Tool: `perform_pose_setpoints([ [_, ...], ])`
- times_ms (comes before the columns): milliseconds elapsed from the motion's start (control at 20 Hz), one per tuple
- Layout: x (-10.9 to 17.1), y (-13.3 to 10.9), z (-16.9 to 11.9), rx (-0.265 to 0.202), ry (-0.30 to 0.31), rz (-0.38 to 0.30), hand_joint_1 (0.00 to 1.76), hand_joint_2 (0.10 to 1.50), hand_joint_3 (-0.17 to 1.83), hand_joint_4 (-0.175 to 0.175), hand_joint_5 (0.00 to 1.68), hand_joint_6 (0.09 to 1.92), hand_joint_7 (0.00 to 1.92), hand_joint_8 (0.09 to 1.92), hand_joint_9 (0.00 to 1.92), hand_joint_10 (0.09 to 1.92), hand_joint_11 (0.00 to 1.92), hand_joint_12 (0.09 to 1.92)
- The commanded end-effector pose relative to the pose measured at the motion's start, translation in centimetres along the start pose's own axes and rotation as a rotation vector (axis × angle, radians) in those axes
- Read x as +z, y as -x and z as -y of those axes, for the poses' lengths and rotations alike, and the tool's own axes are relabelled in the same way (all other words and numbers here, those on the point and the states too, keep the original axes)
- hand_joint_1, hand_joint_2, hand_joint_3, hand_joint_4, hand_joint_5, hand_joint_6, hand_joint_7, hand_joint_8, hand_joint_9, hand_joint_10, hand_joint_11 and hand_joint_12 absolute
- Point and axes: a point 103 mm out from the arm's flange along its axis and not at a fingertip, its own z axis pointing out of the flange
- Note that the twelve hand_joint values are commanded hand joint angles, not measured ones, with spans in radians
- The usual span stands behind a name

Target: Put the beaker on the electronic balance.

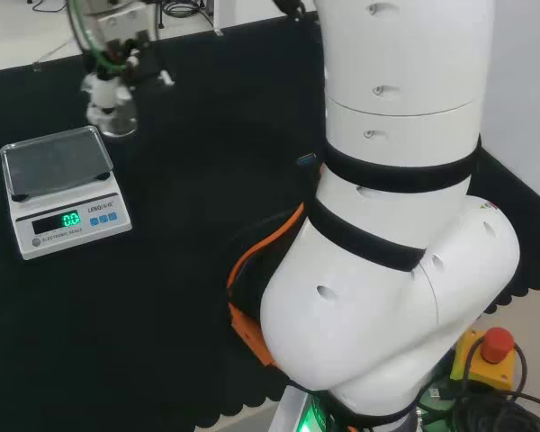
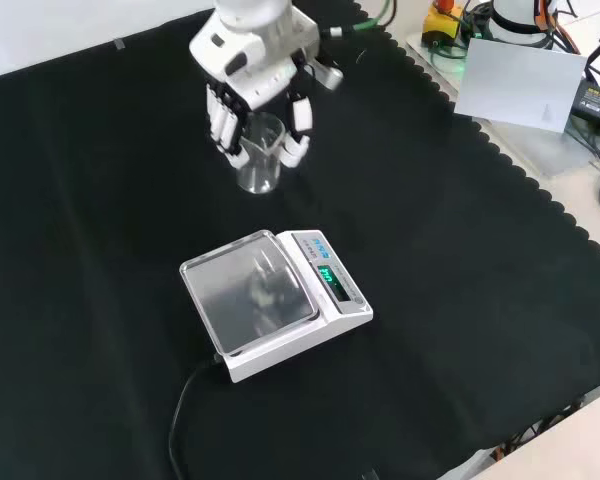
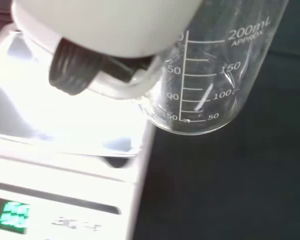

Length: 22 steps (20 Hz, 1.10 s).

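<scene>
Upper centre of the front view: your hand [image 2: 252,78] is curling its fingers round the beaker [image 2: 260,152], gripping from above so it can go onto the balance [image 2: 272,300], waiting just below with its pan bare.

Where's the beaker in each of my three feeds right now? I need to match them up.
Head view: the beaker is upper left, under the hand, just beyond the balance.
Front view: top centre, between the hand's fingers, above the balance.
Wrist view: close up, its printed scale facing the camera.
Shared landmark: the balance's green display.
</scene>
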Motion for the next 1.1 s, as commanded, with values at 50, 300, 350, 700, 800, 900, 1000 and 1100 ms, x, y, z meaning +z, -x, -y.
perform_pose_setpoints([
  [50, 1.3, -5.7, -1.2, -0.052, -0.025, 0.004, 1.21, 0.64, 0.70, -0.175, 1.23, 0.75, 0.94, 1.07, 1.17, 0.75, 1.22, 0.94],
  [300, 2.3, -8.1, -3.2, -0.087, -0.035, 0.011, 1.21, 0.64, 0.70, -0.175, 1.23, 0.75, 0.94, 1.06, 1.18, 0.75, 1.23, 0.93],
  [350, 2.4, -8.4, -3.8, -0.090, -0.035, 0.012, 1.21, 0.64, 0.70, -0.175, 1.23, 0.75, 0.95, 1.06, 1.18, 0.75, 1.23, 0.93],
  [700, 2.4, -8.8, -7.4, -0.107, -0.027, -0.015, 1.21, 0.64, 0.70, -0.175, 1.24, 0.74, 0.96, 1.05, 1.18, 0.76, 1.24, 0.91],
  [800, 2.7, -8.5, -8.4, -0.093, -0.036, -0.012, 1.21, 0.64, 0.70, -0.175, 1.24, 0.74, 0.97, 1.05, 1.18, 0.76, 1.24, 0.91],
  [900, 3.1, -8.2, -9.1, -0.087, -0.040, -0.007, 1.21, 0.64, 0.70, -0.175, 1.24, 0.74, 0.97, 1.05, 1.18, 0.76, 1.24, 0.91],
  [1000, 3.6, -7.8, -9.7, -0.088, -0.047, -0.009, 1.21, 0.64, 0.70, -0.175, 1.24, 0.74, 0.97, 1.05, 1.18, 0.76, 1.24, 0.91],
  [1100, 4.0, -7.2, -10.3, -0.087, -0.052, -0.015, 1.21, 0.64, 0.70, -0.175, 1.24, 0.74, 0.97, 1.05, 1.18, 0.76, 1.24, 0.91],
])
